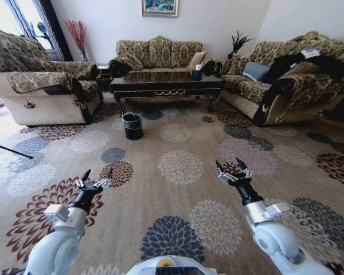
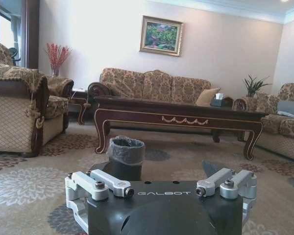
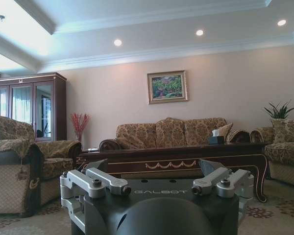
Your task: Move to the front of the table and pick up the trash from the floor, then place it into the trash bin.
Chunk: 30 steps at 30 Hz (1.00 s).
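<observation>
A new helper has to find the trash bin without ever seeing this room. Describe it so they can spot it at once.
Start at the long dark wooden table between the patterned sofas. On the flowered carpet just in front of its left leg stands the trash bin. It is a small round black bucket with crinkled clear plastic over its rim, the only such container on the floor.

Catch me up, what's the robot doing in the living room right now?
Nothing is held yet. The robot stands out on the carpet, facing the table, which is some way ahead between the sofas. Both arms are held forward above the floor: the left hand and the right hand are open and empty. The trash bin stands on the carpet just in front of the table's left end. I can't make out any trash on the floor from here.
</observation>
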Motion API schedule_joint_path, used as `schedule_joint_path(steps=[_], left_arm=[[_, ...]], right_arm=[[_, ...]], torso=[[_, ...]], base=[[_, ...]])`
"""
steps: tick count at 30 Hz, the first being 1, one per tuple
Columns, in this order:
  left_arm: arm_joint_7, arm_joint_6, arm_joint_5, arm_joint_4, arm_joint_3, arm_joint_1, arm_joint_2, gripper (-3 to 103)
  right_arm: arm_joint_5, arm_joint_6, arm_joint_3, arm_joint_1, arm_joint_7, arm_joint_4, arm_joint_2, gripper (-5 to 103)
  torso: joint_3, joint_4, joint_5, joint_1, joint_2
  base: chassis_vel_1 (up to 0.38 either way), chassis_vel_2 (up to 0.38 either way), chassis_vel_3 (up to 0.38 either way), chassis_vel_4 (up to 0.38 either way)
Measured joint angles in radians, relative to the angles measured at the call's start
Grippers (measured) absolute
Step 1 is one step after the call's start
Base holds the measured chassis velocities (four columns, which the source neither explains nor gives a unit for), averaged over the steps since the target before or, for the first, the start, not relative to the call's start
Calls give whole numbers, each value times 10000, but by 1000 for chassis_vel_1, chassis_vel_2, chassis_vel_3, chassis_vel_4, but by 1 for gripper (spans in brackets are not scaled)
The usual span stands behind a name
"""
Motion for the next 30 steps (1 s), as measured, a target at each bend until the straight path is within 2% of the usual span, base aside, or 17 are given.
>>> schedule_joint_path(steps=[19,30], left_arm=[[11,-35,22,-127,-20,96,-77,100],[18,-50,52,-189,-21,157,-152,100]], right_arm=[[14,-80,267,-233,-201,208,118,100],[59,54,111,-119,-69,226,109,100]], torso=[[-4,0,0,0,-2],[1,1,0,2,-3]], base=[[-17,13,17,-7],[-93,104,105,-95]])
